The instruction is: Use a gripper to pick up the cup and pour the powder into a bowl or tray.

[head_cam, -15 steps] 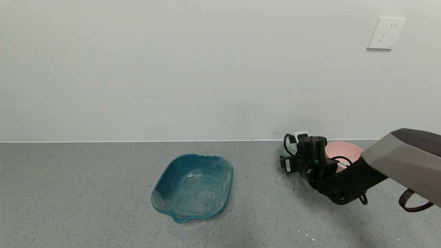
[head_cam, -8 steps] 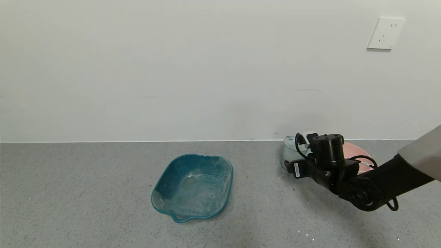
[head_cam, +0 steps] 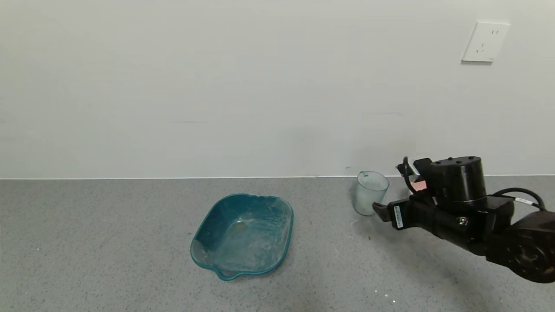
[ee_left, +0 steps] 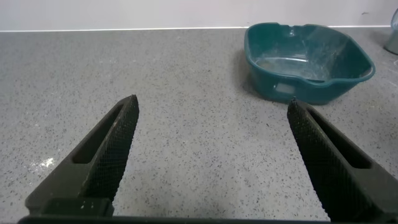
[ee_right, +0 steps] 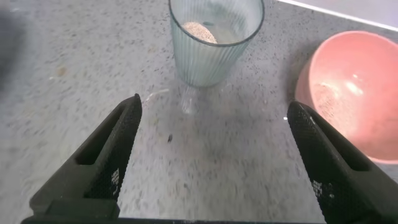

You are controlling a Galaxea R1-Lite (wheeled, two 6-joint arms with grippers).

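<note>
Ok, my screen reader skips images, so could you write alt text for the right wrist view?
The right gripper, jaws open, faces an upright ribbed translucent cup with pale powder at its bottom, standing on a speckled grey counter. A pink bowl sits beside the cup.

A plain white wall (head_cam: 217,86) backs the speckled grey counter (head_cam: 108,242); a white socket (head_cam: 485,42) sits high above the claw.

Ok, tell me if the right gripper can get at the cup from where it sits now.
Probably yes. The right gripper is open and faces the upright cup, with only bare counter between them. The pink bowl stands off to one side.
</note>
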